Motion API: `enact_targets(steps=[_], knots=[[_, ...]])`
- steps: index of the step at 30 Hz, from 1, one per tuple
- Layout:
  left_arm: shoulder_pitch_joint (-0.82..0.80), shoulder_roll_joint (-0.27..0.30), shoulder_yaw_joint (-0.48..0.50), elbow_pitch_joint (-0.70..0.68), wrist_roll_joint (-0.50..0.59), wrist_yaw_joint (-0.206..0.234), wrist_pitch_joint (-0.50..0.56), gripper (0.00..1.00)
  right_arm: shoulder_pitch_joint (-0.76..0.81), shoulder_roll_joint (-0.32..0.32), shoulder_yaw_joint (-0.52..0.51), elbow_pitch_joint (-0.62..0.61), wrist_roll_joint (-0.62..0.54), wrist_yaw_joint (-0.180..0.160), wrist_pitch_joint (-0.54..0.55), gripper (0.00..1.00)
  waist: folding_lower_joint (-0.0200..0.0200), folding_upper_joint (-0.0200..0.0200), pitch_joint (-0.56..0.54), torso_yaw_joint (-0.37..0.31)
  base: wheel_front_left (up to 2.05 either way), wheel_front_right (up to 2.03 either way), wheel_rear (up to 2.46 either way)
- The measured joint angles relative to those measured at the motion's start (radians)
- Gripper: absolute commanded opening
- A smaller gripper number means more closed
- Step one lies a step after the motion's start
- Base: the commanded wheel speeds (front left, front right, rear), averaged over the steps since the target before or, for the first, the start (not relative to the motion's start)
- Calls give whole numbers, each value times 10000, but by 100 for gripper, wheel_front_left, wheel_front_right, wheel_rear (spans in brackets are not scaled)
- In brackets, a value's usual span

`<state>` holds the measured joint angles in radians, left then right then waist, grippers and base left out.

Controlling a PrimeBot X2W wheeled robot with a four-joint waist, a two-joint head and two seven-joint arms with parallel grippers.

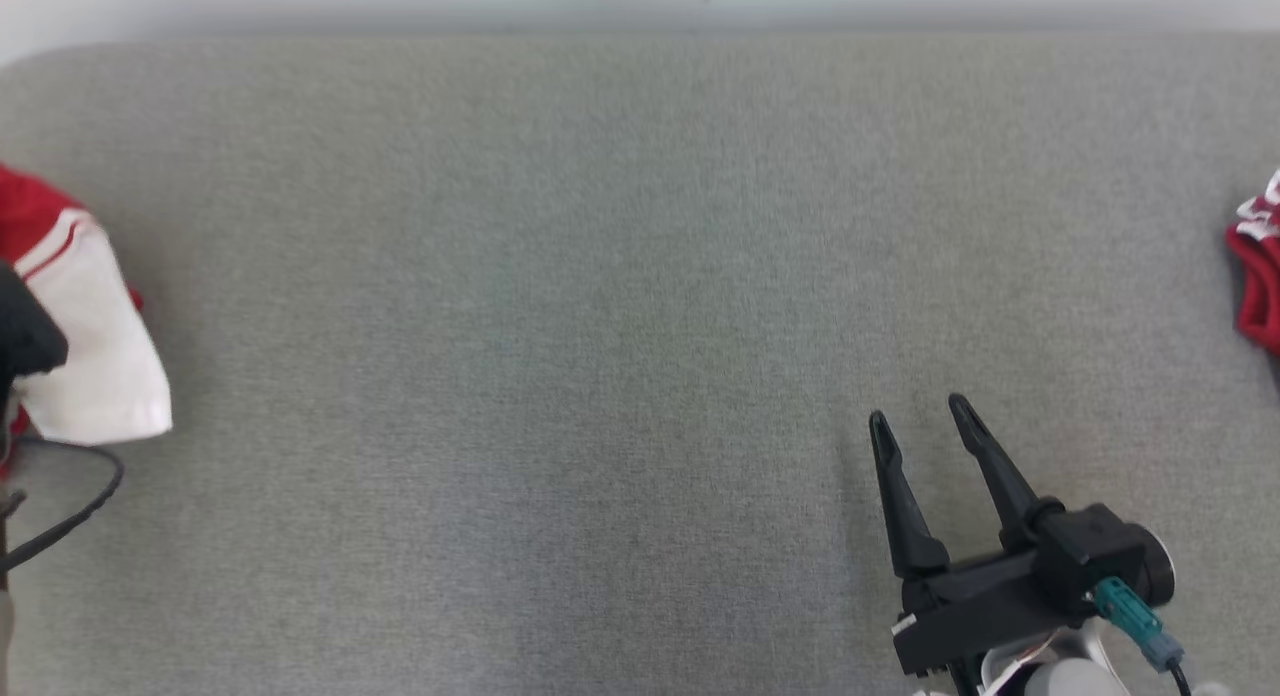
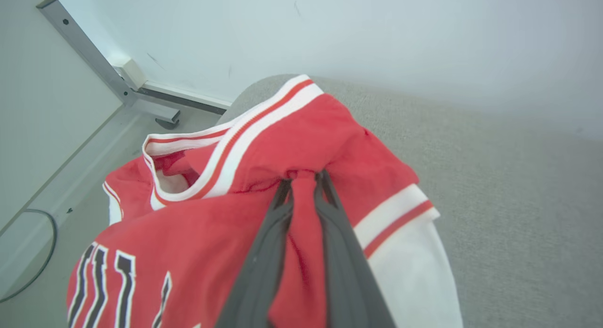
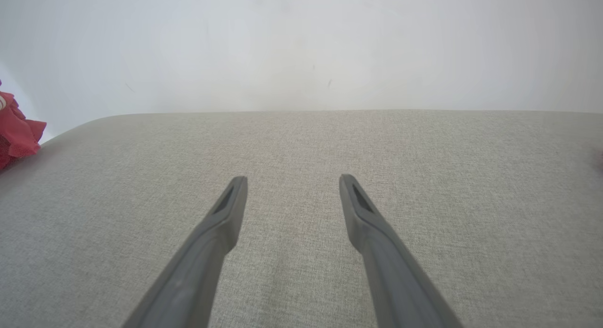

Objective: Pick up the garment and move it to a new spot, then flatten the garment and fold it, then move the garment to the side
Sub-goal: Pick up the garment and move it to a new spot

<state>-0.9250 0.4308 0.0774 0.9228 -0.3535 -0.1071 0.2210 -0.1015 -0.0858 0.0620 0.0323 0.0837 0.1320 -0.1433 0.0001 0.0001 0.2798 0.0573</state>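
Left wrist view: my left claw (image 2: 304,176) pinches the red garment (image 2: 282,139) at the bench's (image 2: 518,200) left edge. My right claw (image 1: 920,413) stands wide above the near-right corner.

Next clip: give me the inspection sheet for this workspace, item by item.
Surface: grey woven fabric-covered top, flat, with rounded far corners.
Job's things: red and white jersey garment, bunched at the left edge.
Clutter: second crumpled red cloth at the right edge.
Grippers: left gripper shut on the jersey's red fabric; right gripper open, holding nothing, over the front right.
Cables: thin black cable looping at lower left; teal-plugged cable on the right wrist.
Surroundings: pale wall; grey metal frame leg on the floor.
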Motion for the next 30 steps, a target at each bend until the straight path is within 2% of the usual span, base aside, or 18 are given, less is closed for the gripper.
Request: enact_targets(steps=[6,10,17,23,30], knots=[[380,-360,-583,-2508,23,-115,38,0,364,169,-286,384,31,-2,-251,100,-2,-1,-942,213,0,0,0],[885,-650,-1076,-4654,-44,-163,485,0,387,234,-305,472,42,0,-353,100,-2,0,-1491,222,0,0,0],[1566,-1254,-1891,-7873,-138,-155,1185,0,437,309,-303,579,42,0,-418,100,-2,-1,-1990,-357,0,0,0],[2064,-1971,-2731,-8893,-174,-100,1383,0,421,330,-125,717,140,-2,-504,100,-2,-1,-2080,-1281,0,0,0],[2538,-2581,-3206,-8801,-253,8,1034,0,395,336,0,807,267,-2,-589,100,-1,-1,-1997,-2390,0,0,0]])
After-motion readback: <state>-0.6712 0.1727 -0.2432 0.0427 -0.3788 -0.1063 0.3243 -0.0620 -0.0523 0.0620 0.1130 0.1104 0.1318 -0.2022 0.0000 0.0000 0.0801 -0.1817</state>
